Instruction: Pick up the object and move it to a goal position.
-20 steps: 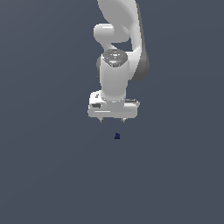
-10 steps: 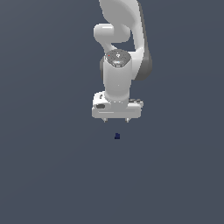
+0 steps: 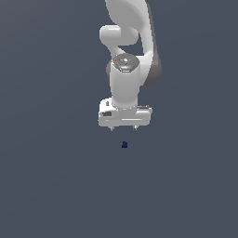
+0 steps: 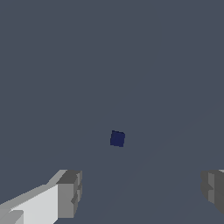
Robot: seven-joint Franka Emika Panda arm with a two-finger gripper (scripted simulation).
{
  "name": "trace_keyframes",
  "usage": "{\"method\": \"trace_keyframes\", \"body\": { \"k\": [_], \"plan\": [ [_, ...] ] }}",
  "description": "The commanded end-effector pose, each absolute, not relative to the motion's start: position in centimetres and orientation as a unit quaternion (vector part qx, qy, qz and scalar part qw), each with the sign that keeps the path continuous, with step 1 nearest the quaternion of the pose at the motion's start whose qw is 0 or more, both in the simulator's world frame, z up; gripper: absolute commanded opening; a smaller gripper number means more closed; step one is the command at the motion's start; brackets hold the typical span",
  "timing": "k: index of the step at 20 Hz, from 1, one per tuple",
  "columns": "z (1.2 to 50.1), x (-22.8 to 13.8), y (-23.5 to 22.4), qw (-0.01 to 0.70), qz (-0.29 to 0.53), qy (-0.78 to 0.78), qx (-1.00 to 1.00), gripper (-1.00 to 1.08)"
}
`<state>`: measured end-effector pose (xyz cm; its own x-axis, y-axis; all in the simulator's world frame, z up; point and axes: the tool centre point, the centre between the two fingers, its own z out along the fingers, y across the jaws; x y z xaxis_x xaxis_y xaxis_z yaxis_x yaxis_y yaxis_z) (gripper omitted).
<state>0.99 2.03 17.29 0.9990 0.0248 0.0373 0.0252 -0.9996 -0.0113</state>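
Note:
The object, a tiny dark navy-blue cube, lies on the flat grey floor in the exterior view, just below the white gripper. The gripper hangs above it with its two short fingers spread wide and nothing between them. In the wrist view the cube sits between and beyond the two grey fingertips, which stand far apart; the gripper is open and clear of the cube.
The white arm rises from the gripper toward the top of the exterior view. The grey floor is plain, with no other object or marker showing.
The gripper has shifted slightly toward the exterior view's right and a little lower, nearer above the cube. The cube has not moved.

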Motion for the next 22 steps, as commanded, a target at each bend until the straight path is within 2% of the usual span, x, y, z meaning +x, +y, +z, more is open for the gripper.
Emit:
{"method": "trace_keyframes", "body": {
  "k": [1, 22],
  "plan": [
    [17.1, 1.0, 2.0, 0.005, -0.018, -0.026, -0.999, 1.0],
    [12.8, 1.1, 2.1, -0.007, -0.006, -0.283, -0.959, 1.0]
  ]
}}
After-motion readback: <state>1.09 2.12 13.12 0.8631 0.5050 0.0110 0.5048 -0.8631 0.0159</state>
